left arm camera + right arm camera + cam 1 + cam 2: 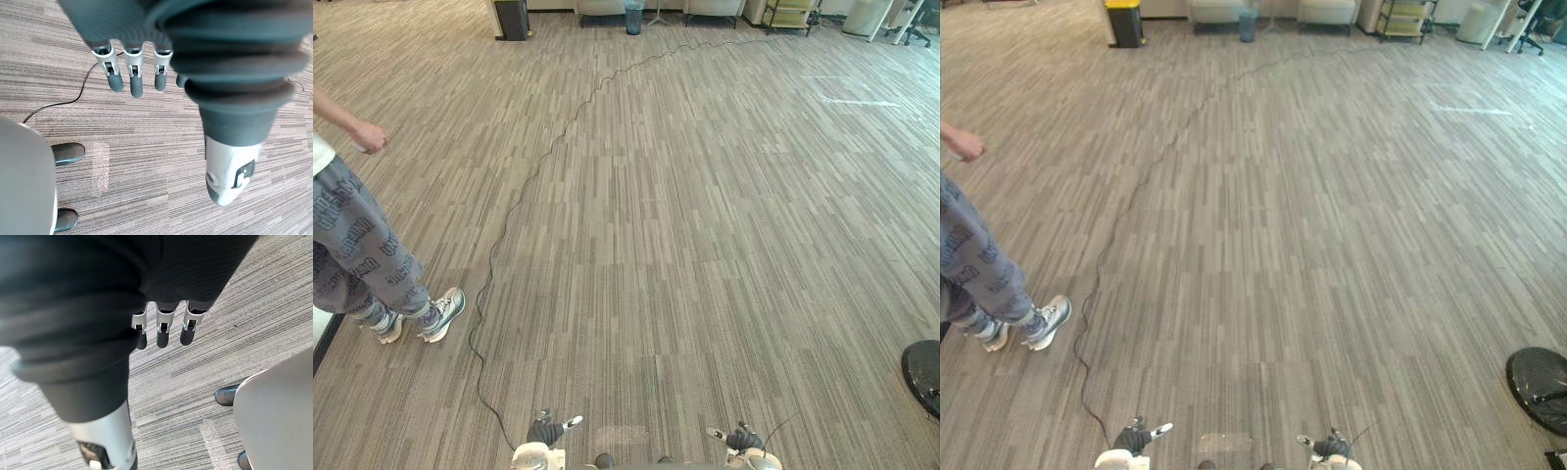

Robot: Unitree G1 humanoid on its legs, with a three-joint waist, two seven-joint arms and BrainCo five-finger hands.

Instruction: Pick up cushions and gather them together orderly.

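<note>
Left hand hangs over the floor, fingers straight and slack, tips toward the carpet, nothing held. Right hand the same: fingers straight and loose, nothing in them. From the head views both hands sit at the near edge, well apart from one another.

Floor: grey carpet in narrow streaked planks, running off to the far wall.

Right edge, near side: a dark round flat thing lies on the floor, partly cut by the edge. Black, slightly glossy on top, thin in profile (cannot tell whether this is a cushion or something else). It is well apart from the right hand and touches neither hand.

Left side: a person stands on the carpet in grey patterned trousers and grey sneakers, one hand held out loosely closed.

Far end: a black bin with a yellow top, a small blue-grey bin beside pale seats, and a shelved cart further right
</note>
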